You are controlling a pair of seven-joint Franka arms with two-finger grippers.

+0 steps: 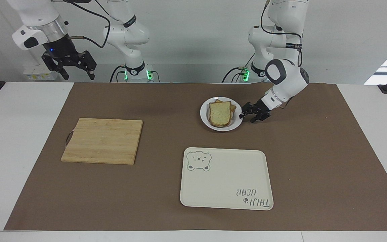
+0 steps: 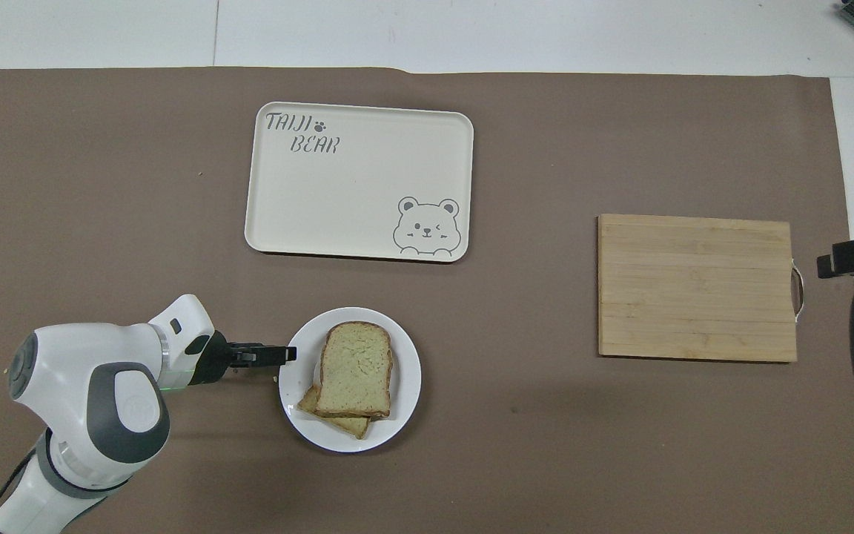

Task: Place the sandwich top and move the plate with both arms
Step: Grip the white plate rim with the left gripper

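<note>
A small white plate is seen on the brown mat, toward the left arm's end of the table and nearer to the robots than the cream tray with the bear drawing. On the plate a pale bread slice is laid over a darker slice, of which only corners are shown. The left gripper is held low at the plate's rim, on the side toward the left arm's end — its fingertips are placed right at the edge, but the rim is not gripped, and the fingers are parted. The right gripper is held high in the air at the right arm's end of the table, with its fingers spread apart and nothing between them. A wooden cutting board is laid flat on the mat toward that end, well apart from the plate.
</note>
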